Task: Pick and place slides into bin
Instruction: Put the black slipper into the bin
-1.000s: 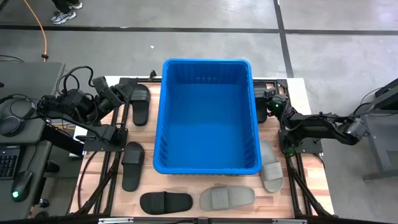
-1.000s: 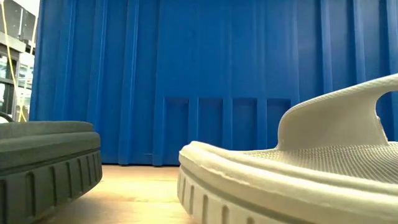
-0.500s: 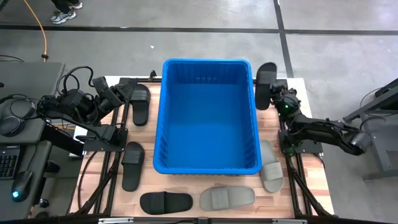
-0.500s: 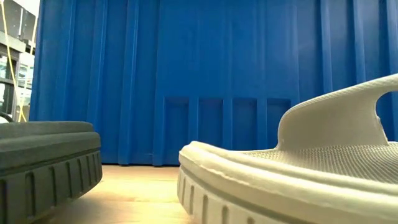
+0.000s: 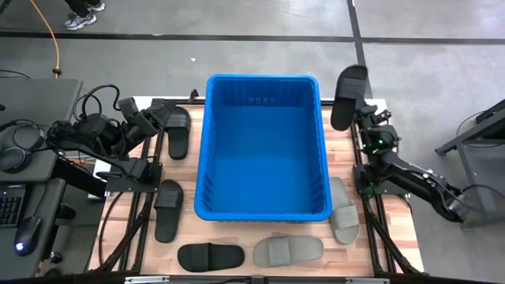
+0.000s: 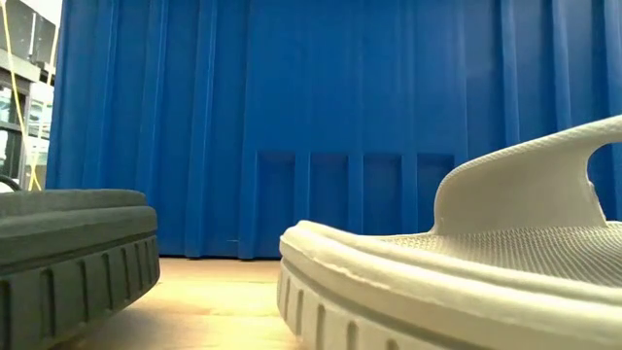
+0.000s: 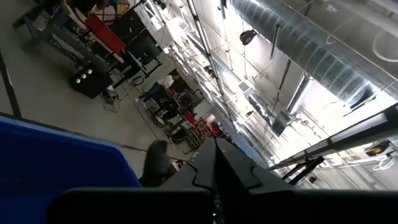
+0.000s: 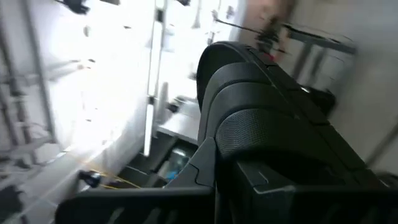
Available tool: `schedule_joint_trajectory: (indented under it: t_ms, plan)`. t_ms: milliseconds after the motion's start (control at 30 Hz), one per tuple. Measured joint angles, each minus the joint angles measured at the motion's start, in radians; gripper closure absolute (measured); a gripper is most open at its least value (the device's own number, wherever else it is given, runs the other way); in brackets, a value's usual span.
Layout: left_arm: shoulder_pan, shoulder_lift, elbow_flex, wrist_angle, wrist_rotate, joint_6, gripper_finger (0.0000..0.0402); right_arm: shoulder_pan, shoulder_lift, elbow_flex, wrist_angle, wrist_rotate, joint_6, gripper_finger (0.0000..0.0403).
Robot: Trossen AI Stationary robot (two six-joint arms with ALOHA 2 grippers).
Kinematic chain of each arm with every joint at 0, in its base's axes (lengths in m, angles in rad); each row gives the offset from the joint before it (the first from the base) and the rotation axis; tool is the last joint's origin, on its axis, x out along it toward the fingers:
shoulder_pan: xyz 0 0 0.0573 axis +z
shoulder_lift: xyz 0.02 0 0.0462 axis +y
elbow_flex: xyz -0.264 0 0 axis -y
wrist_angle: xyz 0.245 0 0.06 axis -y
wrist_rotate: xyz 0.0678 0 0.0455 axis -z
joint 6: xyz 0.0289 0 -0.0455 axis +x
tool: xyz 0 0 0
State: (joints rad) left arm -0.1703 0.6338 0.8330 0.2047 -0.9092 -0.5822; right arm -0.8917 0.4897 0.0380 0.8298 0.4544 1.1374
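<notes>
Slides are not yet seen inside the large blue plastic bin (image 5: 263,146): one black ribbed-strap slide (image 5: 348,96) is held clamped by the right gripper (image 5: 357,110) beside its far corner, five wait on the wooden table (image 5: 118,229), and the left gripper (image 5: 151,118) is closed, empty.

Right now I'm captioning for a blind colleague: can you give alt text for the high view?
The right claw holds a black slide raised beside the far right corner of an empty blue bin. The left claw rests by another black slide; four more slides lie on the table.
</notes>
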Motion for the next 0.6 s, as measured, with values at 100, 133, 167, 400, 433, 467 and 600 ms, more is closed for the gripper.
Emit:
schedule_joint_trajectory:
  t_ms: [100,133,167,400,433,467,600]
  plan:
    - [0.000,0.000,0.000,0.000,-0.002,0.001,0.0401,0.000,-0.069,0.060,-0.072,0.004,-0.041,0.0403]
    - [0.000,0.000,0.000,-0.002,-0.003,0.002,0.0401,0.000,-0.087,0.087,-0.108,-0.006,-0.058,0.0403]
    - [0.000,0.000,0.000,-0.006,-0.003,0.002,0.0401,0.000,-0.103,0.120,-0.149,-0.024,-0.080,0.0403]
    - [0.000,0.022,0.000,-0.035,-0.007,0.002,0.0401,0.034,-0.104,0.450,-0.548,-0.175,-0.223,0.0403]
    - [0.000,0.027,0.000,-0.036,-0.007,0.002,0.0401,0.045,-0.094,0.492,-0.591,-0.184,-0.243,0.0403]
    - [0.000,0.033,0.000,-0.039,-0.006,0.002,0.0401,0.055,-0.083,0.530,-0.622,-0.195,-0.260,0.0403]
    - [0.000,0.053,0.000,-0.061,-0.026,0.002,0.0395,0.099,-0.035,0.630,-0.681,-0.223,-0.296,0.0403]
